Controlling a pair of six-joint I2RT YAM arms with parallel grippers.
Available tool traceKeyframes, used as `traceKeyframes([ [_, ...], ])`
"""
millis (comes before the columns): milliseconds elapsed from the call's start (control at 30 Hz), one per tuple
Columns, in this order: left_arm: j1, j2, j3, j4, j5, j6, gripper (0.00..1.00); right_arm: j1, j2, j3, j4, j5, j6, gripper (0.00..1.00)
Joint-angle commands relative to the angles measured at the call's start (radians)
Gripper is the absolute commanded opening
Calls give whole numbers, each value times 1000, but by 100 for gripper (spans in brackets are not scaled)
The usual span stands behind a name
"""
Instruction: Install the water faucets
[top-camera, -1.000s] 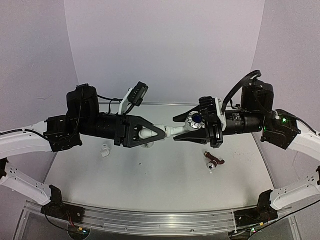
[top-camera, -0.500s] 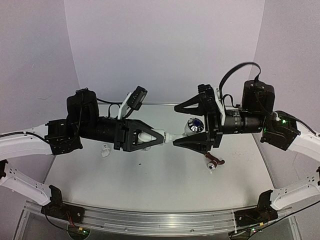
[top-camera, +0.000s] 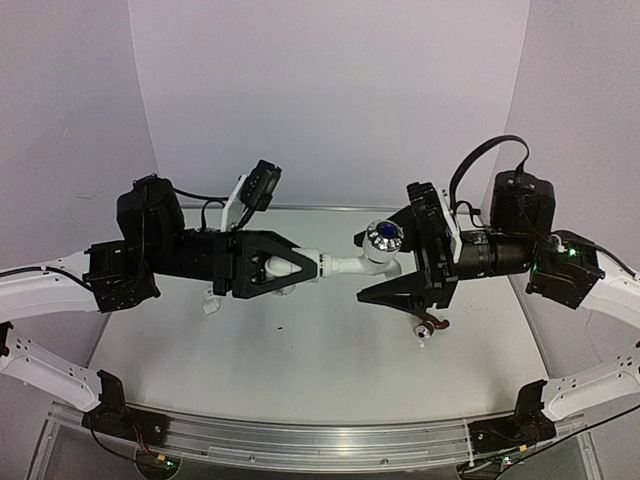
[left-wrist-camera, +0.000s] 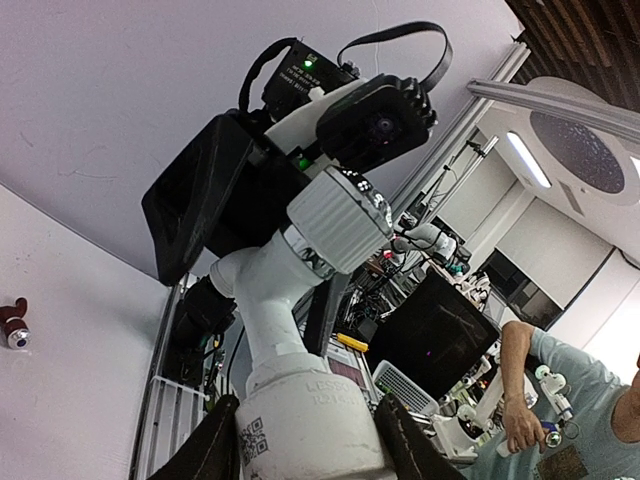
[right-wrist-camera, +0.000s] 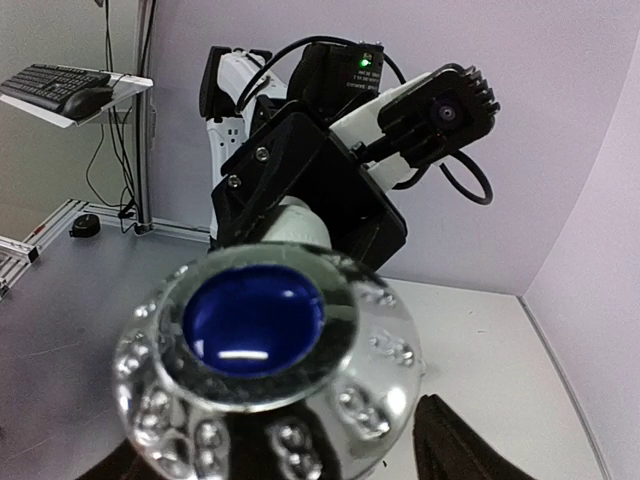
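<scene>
One water faucet (top-camera: 348, 265) hangs above the table (top-camera: 300, 370), joined to one white elbow fitting (top-camera: 285, 267) clamped in the left gripper (top-camera: 303, 266). The right gripper (top-camera: 362, 268) is spread wide around its knob. One loose white fitting (top-camera: 210, 301) and one small brown part (top-camera: 429, 325) lie on the table.

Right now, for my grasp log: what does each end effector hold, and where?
Left end effector grips the white elbow fitting by its body, faucet attached. Right end effector open, holds nothing.

From my overhead feed I see a small white fitting (top-camera: 210, 302) lying near the tabletop's (top-camera: 300, 370) left edge and a small brown curved piece with a silvery tip (top-camera: 430, 326) near its right edge, with pale purple backdrop walls (top-camera: 330, 90) behind.
</scene>
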Motion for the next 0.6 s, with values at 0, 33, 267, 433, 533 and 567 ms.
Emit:
traceKeyframes([
  [0, 0, -17, 14, 105, 30, -17, 0, 3, 7, 7, 72, -39, 44, 63],
  [33, 0, -15, 14, 113, 39, -18, 0, 4, 10, 11, 82, -39, 56, 58],
  [267, 0, -7, 15, 127, 52, -14, 0, 4, 17, 19, 143, -49, 119, 46],
  [433, 0, -7, 14, 132, 47, -12, 0, 3, 20, 22, 154, -53, 124, 25],
  [533, 0, -2, 16, 120, 41, -11, 0, 3, 20, 25, 165, -49, 125, 14],
  [567, 0, 0, 16, 114, 41, -10, 0, 3, 20, 26, 166, -48, 125, 10],
])
